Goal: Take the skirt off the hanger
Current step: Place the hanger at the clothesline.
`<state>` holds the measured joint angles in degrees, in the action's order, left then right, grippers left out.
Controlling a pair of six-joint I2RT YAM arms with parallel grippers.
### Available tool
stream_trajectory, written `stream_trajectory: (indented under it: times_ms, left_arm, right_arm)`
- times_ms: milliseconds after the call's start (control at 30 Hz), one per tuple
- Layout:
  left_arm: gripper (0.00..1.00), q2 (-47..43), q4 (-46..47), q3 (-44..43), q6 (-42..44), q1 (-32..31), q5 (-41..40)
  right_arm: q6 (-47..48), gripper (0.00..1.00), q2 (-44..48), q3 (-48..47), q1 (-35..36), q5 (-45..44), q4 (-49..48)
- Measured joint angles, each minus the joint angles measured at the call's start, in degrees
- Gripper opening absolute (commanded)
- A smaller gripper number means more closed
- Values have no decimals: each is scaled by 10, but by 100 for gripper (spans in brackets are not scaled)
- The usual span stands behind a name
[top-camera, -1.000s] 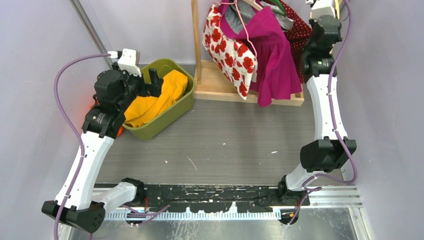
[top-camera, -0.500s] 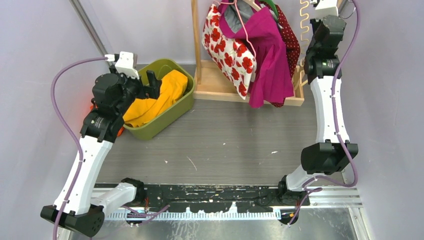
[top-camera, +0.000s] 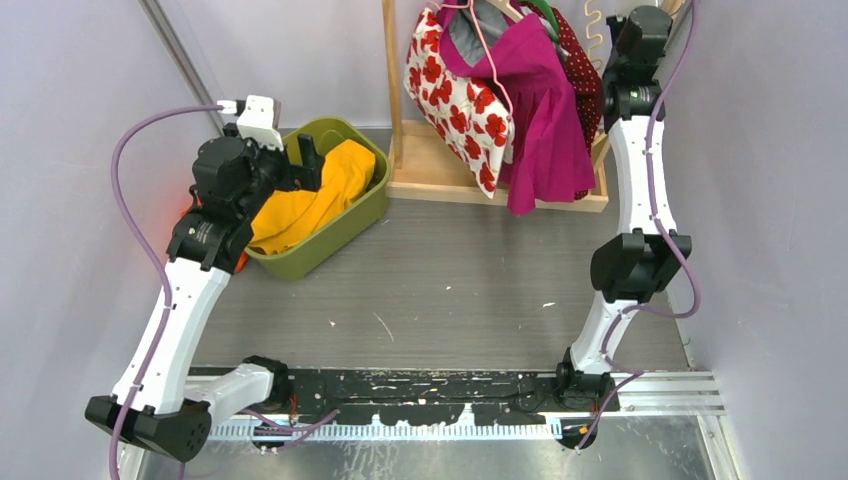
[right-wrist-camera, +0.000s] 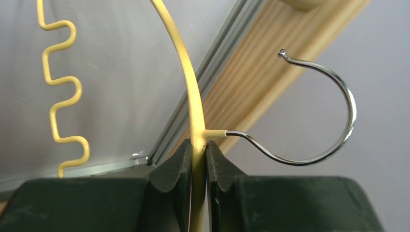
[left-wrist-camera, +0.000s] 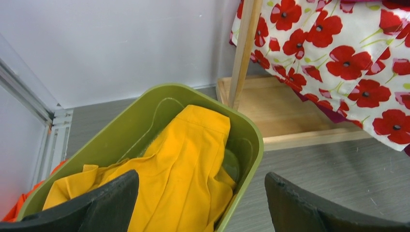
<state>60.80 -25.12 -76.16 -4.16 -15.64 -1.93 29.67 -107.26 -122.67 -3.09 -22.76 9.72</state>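
A yellow skirt lies crumpled in the green bin; it also shows in the left wrist view. My left gripper is open and empty just above it. My right gripper is shut on the thin yellow hanger, just below its metal hook, up by the wooden rail. The hanger is bare in the right wrist view. In the top view its wavy yellow part shows next to my raised right wrist.
A wooden rack at the back holds a poppy-print garment, a magenta one and a dark red dotted one. Its wooden base stands beside the bin. Orange cloth lies left of the bin.
My right arm has swung in towards the rack with the yellow hanger. The hanging garments have swayed. My left gripper has barely moved over the bin.
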Motion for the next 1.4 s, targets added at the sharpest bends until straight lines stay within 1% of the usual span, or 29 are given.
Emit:
stream_trajectory:
  times_ms: [133,333,667,900,1033,1133,1200,1367,1400]
  left_arm:
    - [99,9,0,-8,2,0,-3]
    - [99,23,0,-17,3,0,-9]
    - [99,34,0,-17,14,0,-19]
    - [99,34,0,-17,16,0,-25]
    - [100,35,0,-17,16,0,-25]
    - [99,36,0,-17,16,0,-25]
    - [99,36,0,-17,16,0,-24]
    - [99,31,0,-12,17,0,-24]
    - [99,28,0,-10,17,0,-25]
  right_arm:
    - [-1,1,-39,-60,0,2,16]
    - [4,1,-58,-113,0,7,29]
    - [1,1,-79,-141,-3,34,36]
    - [4,1,-75,-133,4,33,25]
    - [12,1,-30,-60,14,33,-19]
    - [24,1,3,-26,27,41,-50]
    - [33,1,23,-11,40,61,-59]
    - [49,1,36,-11,63,88,-50]
    - [52,1,29,-24,64,94,-41]
